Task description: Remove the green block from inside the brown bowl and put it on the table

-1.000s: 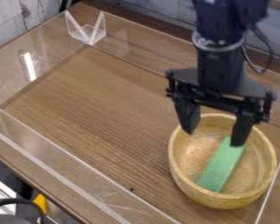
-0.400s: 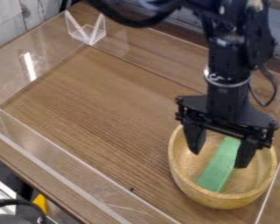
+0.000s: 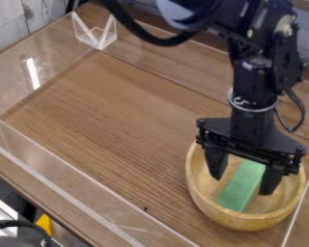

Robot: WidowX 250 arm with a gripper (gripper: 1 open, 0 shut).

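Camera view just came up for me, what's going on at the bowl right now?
The arm's claw is open and pointing down into the brown bowl, its fingers on either side of the green block. The block lies slanted inside the bowl and has not been gripped or lifted yet. The wood-grain table beside the bowl is where it should end up.

we see a glossy black arm (image 3: 254, 58) of rounded segments, ending in a black gripper (image 3: 251, 169) with two dark fingers
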